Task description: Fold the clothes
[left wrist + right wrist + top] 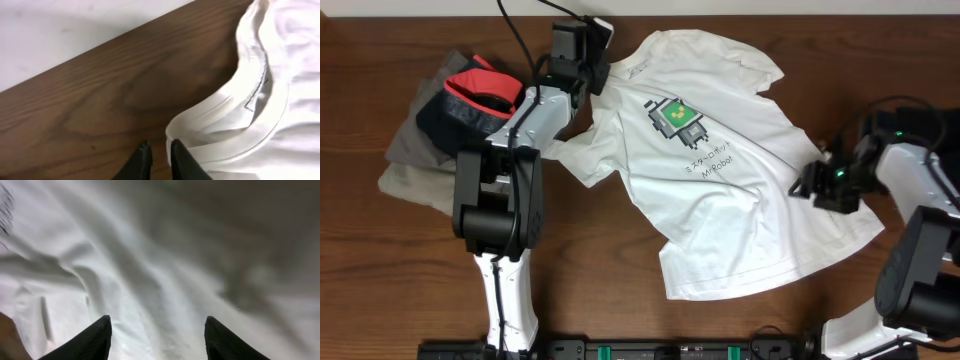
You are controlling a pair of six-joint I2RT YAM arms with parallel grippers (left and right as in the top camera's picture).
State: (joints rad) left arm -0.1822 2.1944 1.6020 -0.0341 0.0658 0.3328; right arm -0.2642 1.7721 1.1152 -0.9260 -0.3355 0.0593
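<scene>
Lying face-up on the wood-grain surface point(410, 290), the white T-shirt point(720, 160) is soft and rumpled. Its ribbed collar sits just beside the left end effector point(160, 150), nearly closed, holding nothing. Right end effector point(157, 330) is partly open over wrinkled fabric.

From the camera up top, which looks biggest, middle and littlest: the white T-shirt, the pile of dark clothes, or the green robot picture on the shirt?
1. White T-shirt, by far the biggest.
2. Pile of dark clothes, at the table's left.
3. Green robot picture, the littlest.

The white T-shirt point(720, 165) lies spread, rumpled, print up, beside heaped dark clothes point(445, 120).
</scene>
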